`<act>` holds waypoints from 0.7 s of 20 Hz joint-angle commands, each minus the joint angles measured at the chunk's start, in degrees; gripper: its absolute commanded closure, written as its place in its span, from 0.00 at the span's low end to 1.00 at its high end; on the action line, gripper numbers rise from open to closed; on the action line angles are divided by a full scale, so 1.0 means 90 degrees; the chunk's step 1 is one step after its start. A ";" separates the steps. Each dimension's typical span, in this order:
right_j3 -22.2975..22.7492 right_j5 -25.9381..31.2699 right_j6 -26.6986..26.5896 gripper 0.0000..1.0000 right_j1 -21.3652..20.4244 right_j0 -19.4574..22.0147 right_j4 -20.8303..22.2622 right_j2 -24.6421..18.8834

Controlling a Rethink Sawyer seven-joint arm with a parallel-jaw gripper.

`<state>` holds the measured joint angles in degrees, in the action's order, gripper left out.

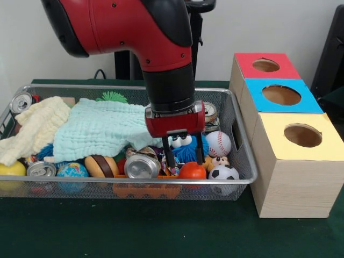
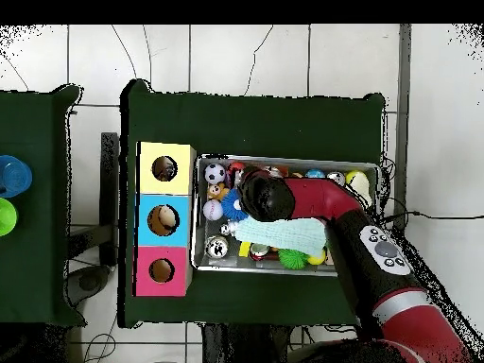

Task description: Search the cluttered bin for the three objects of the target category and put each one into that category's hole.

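The claw [image 1: 184, 156] hangs inside the bin [image 1: 243, 161], its two dark fingers spread apart and holding nothing, tips down among a crushed can [image 1: 141, 165], an orange ball [image 1: 192, 171] and the fuzzy blue ball [image 1: 185, 148]. The yellow-surround hole [image 1: 302, 135] sits just beside the bin on the desk [image 1: 161, 231].

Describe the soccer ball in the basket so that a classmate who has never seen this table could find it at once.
Start at the wire basket and go to its front corner nearest the yellow-topped wooden box. The soccer ball lies there, just right of an orange ball. Its black patches on white set it apart from the red-stitched baseball behind it.
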<state>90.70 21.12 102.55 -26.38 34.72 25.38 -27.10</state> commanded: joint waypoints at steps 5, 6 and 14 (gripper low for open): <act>-0.0534 0.0037 -0.1105 0.00 0.0703 0.0225 0.0738 -0.0678; -0.0597 0.0149 -0.1205 0.00 0.0678 0.0203 0.0787 -0.0700; -0.0478 0.0886 -0.1607 0.00 0.0559 0.0425 0.0859 -0.0926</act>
<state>90.06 22.56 102.53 -24.55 36.70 29.78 -30.76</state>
